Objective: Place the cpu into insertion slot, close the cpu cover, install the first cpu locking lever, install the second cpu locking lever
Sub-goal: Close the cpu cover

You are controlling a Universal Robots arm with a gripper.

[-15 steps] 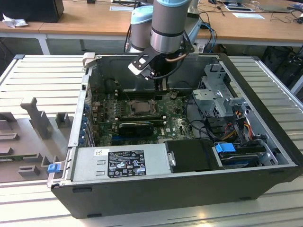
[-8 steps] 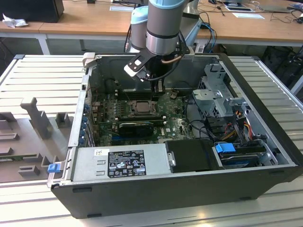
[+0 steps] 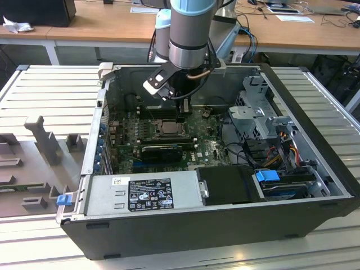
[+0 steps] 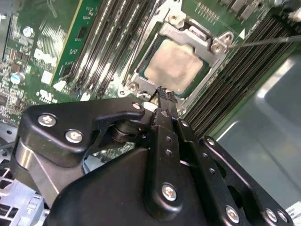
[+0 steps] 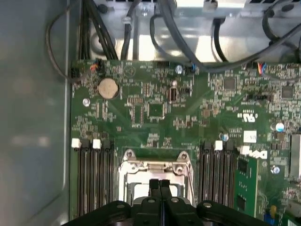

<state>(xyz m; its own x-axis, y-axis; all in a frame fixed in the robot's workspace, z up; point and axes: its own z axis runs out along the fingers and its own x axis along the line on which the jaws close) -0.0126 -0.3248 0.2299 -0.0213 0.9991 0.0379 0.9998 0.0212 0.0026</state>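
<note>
Pincer (image 5: 160, 186) was pressed together, fingers flush, with nothing visibly between them. It was the one arm's only pincer, reaching down into the open computer case (image 3: 197, 236). The tips hung at the edge of the cpu cover (image 4: 175, 32), possibly touching it; contact was hard to judge from these angles. The cover lay flat over the insertion slot (image 3: 169, 128). The cpu (image 4: 174, 63) sat inside, its pale top showing through the square opening, just beyond the tips; square, so no long axis to line up. Count: one cpu, one cover, one slot. Levers: one thin lever rod (image 4: 268, 41) counted for certain, running off a cover corner. Two banks of memory slots (image 5: 94, 179) flanked the socket. The case rested on a ribbed worktop (image 3: 50, 95).
</note>
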